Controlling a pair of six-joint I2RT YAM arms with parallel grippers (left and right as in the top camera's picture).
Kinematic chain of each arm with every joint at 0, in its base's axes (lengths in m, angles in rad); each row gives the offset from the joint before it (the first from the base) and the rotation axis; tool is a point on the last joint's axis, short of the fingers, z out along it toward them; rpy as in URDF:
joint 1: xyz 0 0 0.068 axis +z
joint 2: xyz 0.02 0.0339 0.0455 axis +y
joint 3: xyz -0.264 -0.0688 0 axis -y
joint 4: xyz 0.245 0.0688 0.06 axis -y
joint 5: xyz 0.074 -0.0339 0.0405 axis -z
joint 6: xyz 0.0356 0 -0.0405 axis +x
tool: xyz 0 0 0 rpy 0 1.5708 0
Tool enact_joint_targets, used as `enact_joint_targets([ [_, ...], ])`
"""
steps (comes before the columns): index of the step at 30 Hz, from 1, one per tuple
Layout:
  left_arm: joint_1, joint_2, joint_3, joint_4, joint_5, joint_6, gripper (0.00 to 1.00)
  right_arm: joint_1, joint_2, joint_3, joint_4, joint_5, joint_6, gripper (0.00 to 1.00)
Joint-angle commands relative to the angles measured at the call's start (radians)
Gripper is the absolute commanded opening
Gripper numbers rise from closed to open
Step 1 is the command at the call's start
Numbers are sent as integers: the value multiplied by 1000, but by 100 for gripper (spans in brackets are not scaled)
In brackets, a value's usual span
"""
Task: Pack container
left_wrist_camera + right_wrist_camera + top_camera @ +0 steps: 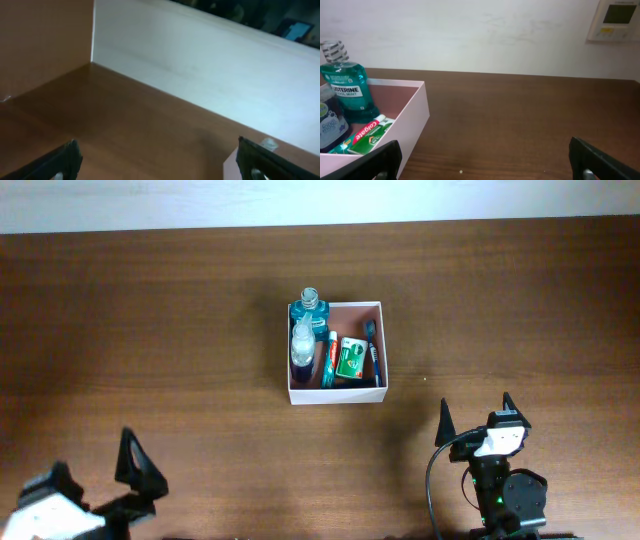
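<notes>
Arms are raised above the dark wooden table's (150, 310) near edge; left gripper (95, 465) and right gripper (476, 408) are spread apart, empty. We see the shallow white square container (335, 393) mid-table, holding a teal mouthwash bottle (311, 310) and a red-and-white toothpaste tube (327, 362).

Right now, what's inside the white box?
The container holds a teal mouthwash bottle, a smaller clear bottle, a toothpaste tube, a green packet and a toothbrush. Anything underneath them is hidden.

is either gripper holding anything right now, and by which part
Nothing is held. The left gripper and right gripper both stand open and empty, apart from the container.
</notes>
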Motion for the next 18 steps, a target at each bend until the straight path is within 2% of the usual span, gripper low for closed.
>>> enact_joint_targets([
  [1, 27, -78, -84, -8, 11, 7, 99, -8, -7, -5, -8, 5, 1, 98],
  [9, 44, -185, -258, -7, 39, -11, 99, -8, -7, -5, -8, 5, 1, 99],
  [16, 44, -190, -383, 6, 41, -12, 100, -8, -7, -5, -8, 5, 1, 99],
  [18, 44, -190, -432, 49, 42, -12, 99, -8, -7, -5, -8, 5, 1, 99],
])
